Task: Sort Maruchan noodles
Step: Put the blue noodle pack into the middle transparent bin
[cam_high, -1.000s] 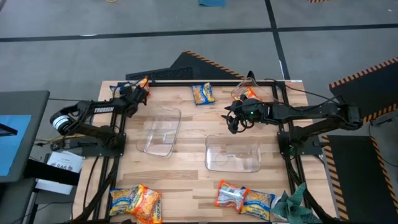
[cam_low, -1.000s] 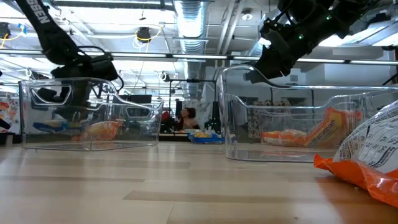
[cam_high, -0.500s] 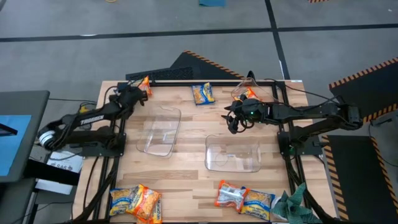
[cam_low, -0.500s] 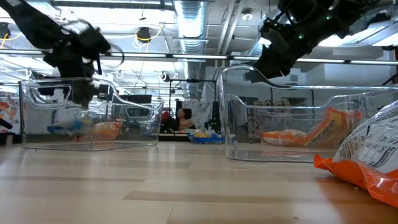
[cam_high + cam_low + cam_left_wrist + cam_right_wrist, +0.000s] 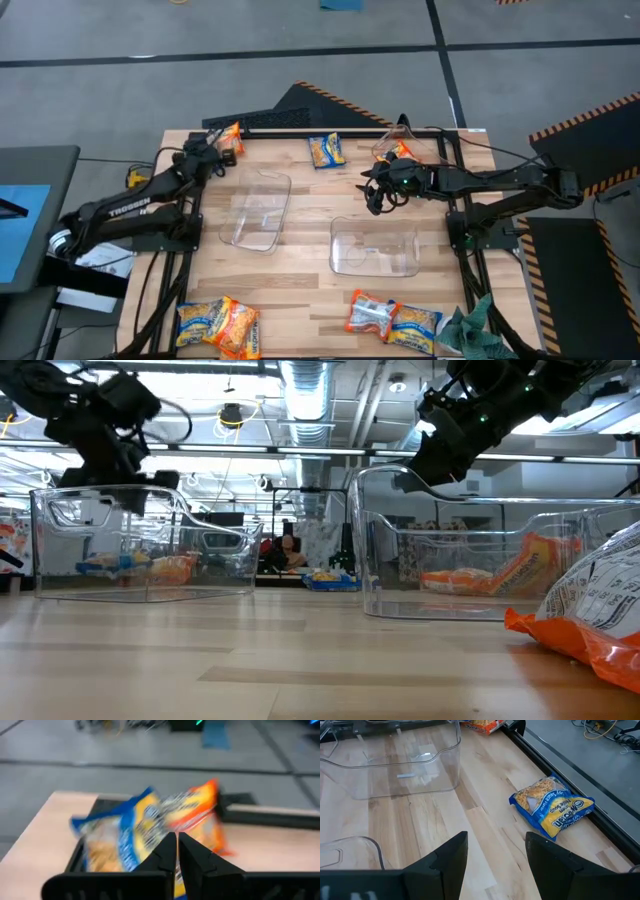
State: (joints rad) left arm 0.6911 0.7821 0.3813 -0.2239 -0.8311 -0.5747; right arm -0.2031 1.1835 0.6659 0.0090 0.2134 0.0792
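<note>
Noodle packets lie flat around the table: a blue-yellow one (image 5: 325, 150) by the far edge, also in the right wrist view (image 5: 552, 806); an orange one (image 5: 230, 132) at the far left corner; an orange one (image 5: 396, 152) beside my right arm; two clusters (image 5: 218, 325) (image 5: 395, 318) at the near edge. My left gripper (image 5: 207, 150) hangs above the far left corner, fingers together (image 5: 177, 851), over a blue-yellow packet (image 5: 120, 837) and an orange packet (image 5: 200, 815). My right gripper (image 5: 377, 197) hovers open (image 5: 495, 852) above bare wood between the bins.
Two clear plastic bins stand mid-table, the left one (image 5: 262, 210) and the right one (image 5: 375, 248); both show in the low view (image 5: 140, 540) (image 5: 500, 560). A green cloth (image 5: 465, 330) lies at the near right corner. An orange-silver packet (image 5: 590, 622) lies close to the low camera.
My left gripper has risen from behind the left bin to well above its rim and drawn slightly toward the table's left edge, its arm pulling back toward the near left. The right arm has kept still.
</note>
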